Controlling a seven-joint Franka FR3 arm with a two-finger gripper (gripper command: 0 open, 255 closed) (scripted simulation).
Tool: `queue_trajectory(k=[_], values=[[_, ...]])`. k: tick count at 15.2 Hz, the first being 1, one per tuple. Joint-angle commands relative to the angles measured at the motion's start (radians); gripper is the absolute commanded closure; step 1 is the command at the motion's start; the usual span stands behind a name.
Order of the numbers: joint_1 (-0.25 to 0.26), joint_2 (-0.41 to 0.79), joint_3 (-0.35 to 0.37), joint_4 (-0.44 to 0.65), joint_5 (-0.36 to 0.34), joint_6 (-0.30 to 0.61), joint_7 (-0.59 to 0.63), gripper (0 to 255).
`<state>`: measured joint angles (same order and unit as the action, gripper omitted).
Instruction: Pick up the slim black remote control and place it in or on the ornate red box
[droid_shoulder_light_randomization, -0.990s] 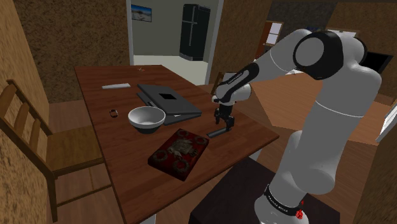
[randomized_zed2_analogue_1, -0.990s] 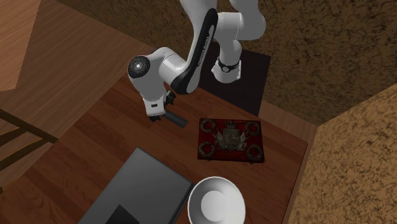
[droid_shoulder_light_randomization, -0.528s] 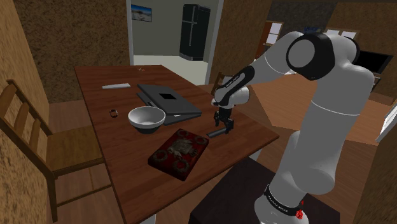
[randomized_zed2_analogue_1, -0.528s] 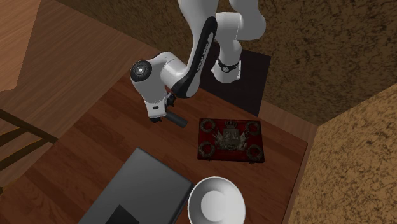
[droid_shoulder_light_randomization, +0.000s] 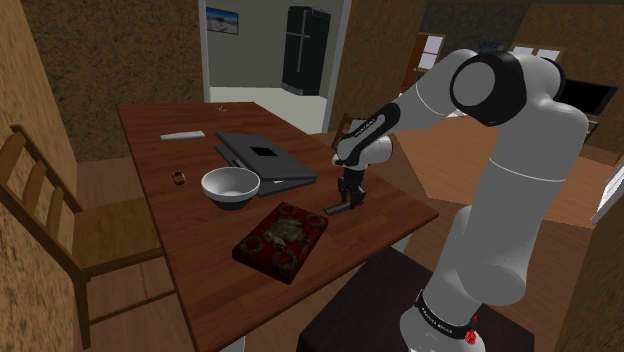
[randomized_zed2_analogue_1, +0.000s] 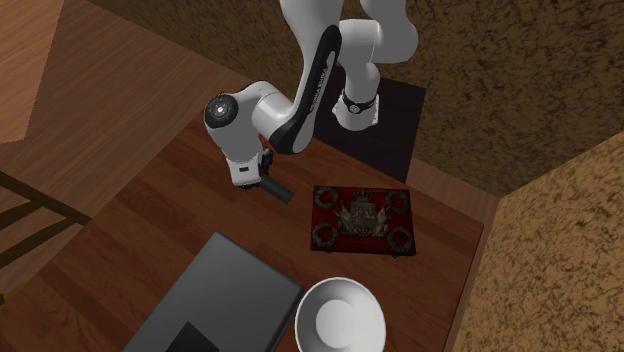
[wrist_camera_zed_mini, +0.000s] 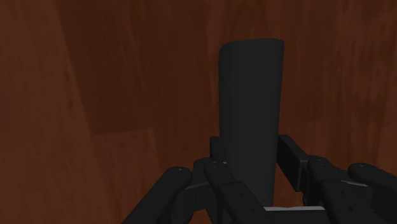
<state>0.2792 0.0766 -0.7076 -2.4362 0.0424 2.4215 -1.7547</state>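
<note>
Gripping the slim black remote (wrist_camera_zed_mini: 249, 121) near one end, fingers (wrist_camera_zed_mini: 292, 162) closed snug on its sides, low at the bench (droid_shoulder_light_randomization: 180, 230), one o'clock from the ornate red box (droid_shoulder_light_randomization: 282, 240) in the shoulder view; might pivot and slip on lifting, held so off-centre.

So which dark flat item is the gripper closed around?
The slim black remote control beside the ornate red box; not the flat grey device.
</note>
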Motion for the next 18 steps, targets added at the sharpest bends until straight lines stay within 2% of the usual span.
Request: queue_trajectory(k=[1, 6, 18], values=[[0.0, 0.002, 0.0, -0.002, 0.0, -0.003, 0.0, 255], [0.0, 0.001, 0.0, -0.004, 0.0, -0.002, 0.0, 255], [0.002, -0.162, -0.003, 0.042, -0.142, -0.173, 0.103, 255]])
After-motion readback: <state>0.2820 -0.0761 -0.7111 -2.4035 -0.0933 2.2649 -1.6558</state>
